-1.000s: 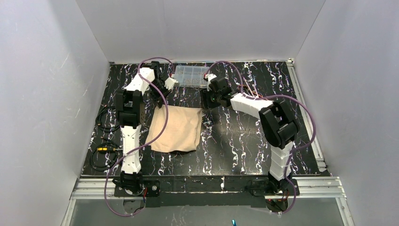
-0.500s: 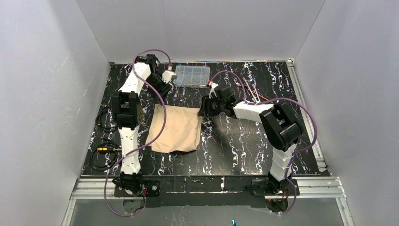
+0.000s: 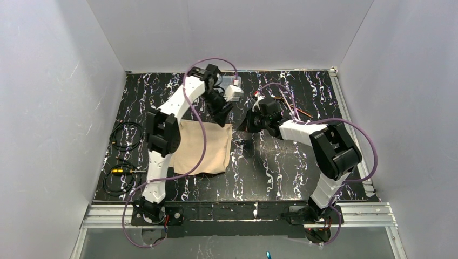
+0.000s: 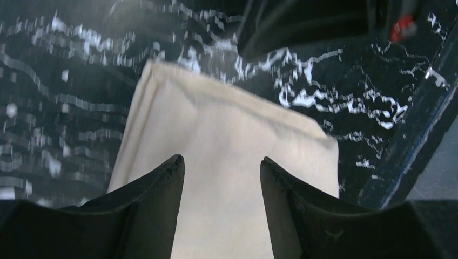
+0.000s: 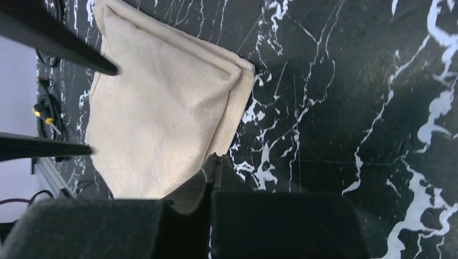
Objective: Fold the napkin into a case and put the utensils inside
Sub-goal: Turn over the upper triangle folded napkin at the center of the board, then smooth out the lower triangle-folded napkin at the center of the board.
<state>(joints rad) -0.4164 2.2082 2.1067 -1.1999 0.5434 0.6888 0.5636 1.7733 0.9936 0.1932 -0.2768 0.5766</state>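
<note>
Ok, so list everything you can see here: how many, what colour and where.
napkin: one, beige, folded, lying left of the table's centre
utensils: count unclear, thin copper pieces, far side, right of centre
cable coils: two, black, on the table's left edge
table: one, black with white veins
purple cables: at least two, looping above the table
left gripper: one, black, open, over the napkin's far edge
right gripper: one, black, shut with nothing seen in it, at the napkin's right edge
</note>
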